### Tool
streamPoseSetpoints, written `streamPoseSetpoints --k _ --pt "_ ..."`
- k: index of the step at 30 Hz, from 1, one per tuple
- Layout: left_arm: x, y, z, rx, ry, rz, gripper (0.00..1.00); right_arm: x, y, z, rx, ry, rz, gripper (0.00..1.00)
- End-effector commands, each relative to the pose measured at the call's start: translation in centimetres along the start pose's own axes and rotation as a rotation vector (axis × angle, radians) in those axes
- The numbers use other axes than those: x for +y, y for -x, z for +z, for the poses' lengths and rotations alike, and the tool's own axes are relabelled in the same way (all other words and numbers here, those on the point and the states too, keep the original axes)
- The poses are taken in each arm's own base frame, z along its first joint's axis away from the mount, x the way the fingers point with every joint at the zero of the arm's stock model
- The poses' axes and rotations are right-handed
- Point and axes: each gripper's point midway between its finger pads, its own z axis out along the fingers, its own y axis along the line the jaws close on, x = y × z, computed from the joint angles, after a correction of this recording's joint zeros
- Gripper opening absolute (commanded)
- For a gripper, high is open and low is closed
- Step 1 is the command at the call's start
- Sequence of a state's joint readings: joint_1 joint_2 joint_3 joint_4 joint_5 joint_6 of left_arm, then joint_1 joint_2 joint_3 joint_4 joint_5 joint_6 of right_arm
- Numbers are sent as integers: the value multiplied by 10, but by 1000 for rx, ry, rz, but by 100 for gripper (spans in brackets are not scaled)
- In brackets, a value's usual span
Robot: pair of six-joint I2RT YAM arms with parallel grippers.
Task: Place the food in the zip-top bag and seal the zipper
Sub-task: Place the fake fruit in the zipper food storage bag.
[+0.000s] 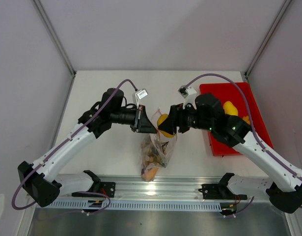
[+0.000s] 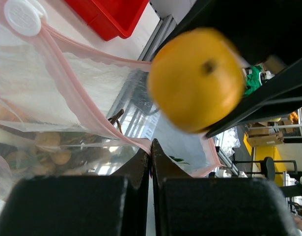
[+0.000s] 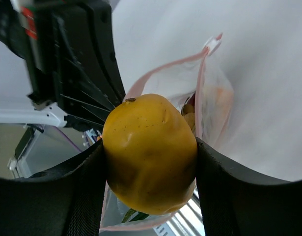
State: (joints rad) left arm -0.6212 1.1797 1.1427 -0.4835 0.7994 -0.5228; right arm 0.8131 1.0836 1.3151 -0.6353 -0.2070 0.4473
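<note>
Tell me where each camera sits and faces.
Top external: above, behind the bases, looking down at the table; both arms show.
Left wrist: on that arm, looks along the shut left gripper pinching the zip-top bag's mouth.
Right wrist: on that arm, looks past the right gripper, holding a toy lemon, into the bag.
Shared: all three show the lemon at the bag mouth.

A red rectangular tray [image 1: 213, 93] lies on the white table [image 1: 111, 152], behind the jaws of the right gripper [image 1: 166, 126] and off to their outer side. In the left wrist view it shows far beyond the jaws of the left gripper [image 2: 151, 162], to their upper left. An aluminium rail [image 1: 155, 189] runs along the table's near edge, nearer the camera than both pairs of jaws. Pale walls [image 1: 155, 34] stand beyond them. Cardboard boxes [image 2: 261, 137] and a black stool [image 2: 266, 164] sit blurred far right of the left jaws.
</note>
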Motion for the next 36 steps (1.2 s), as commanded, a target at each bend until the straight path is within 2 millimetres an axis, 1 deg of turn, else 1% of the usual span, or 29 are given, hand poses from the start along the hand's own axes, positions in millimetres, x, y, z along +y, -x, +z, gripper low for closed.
streamPoseSetpoints --k 1,2,4,5,9,10,13,15,18,19,22,24,25,26,28,29,30,31,32,35,36 --pt "-17 9 -14 -50 -17 53 1 12 -5 8 4 31 9 17" --pt "-17 9 -13 -49 -17 50 0 12 -6 10 3 22 10 22" --pt "-18 9 -14 -51 -18 51 1 13 -11 12 11 11 8 26" --pt "-19 10 -15 -54 -18 51 1 11 -12 12 9 -8 13 31" --pt "-22 12 -17 -63 -20 61 0 13 -19 11 11 -2 32 40" --pt "-21 10 -17 -58 -20 58 1 11 -21 11 14 -6 36 49" --pt "-24 10 -18 -61 -25 63 1 10 -26 13 25 -18 37 67" --pt "-26 11 -19 -63 -28 68 0 9 -27 13 29 -24 39 71" --pt "-30 12 -23 -69 -30 77 1 8 -26 13 24 -38 35 81" --pt "-30 12 -23 -70 -30 80 1 7 -23 12 15 -44 34 90" --pt "-36 13 -27 -80 -34 91 1 6 -18 8 1 -64 20 92" --pt "-40 14 -31 -86 -38 96 1 7 -6 1 -28 -80 9 92" --pt "-43 14 -33 -91 -41 101 1 2 1 -1 -54 -116 -5 94" --pt "-45 15 -35 -97 -42 108 1 3 12 -8 -84 -127 -9 95" --pt "-49 16 -38 -103 -44 110 1 -5 27 -15 -127 -170 -5 95" --pt "-52 16 -39 -106 -49 114 1 -24 37 -20 -153 -232 22 95" --pt "-53 15 -40 -105 -52 114 1 -32 49 -26 -183 -257 43 95" --pt "-55 16 -42 -109 -55 118 1 -46 53 -29 -189 -297 67 95" --pt "-57 17 -42 -111 -56 119 0 -76 66 -39 -232 -379 117 94" --pt "-58 16 -44 -112 -59 122 1 -125 81 -56 -286 -496 191 94" --pt "-58 16 -44 -111 -59 123 1 -158 87 -71 -320 -577 241 94"
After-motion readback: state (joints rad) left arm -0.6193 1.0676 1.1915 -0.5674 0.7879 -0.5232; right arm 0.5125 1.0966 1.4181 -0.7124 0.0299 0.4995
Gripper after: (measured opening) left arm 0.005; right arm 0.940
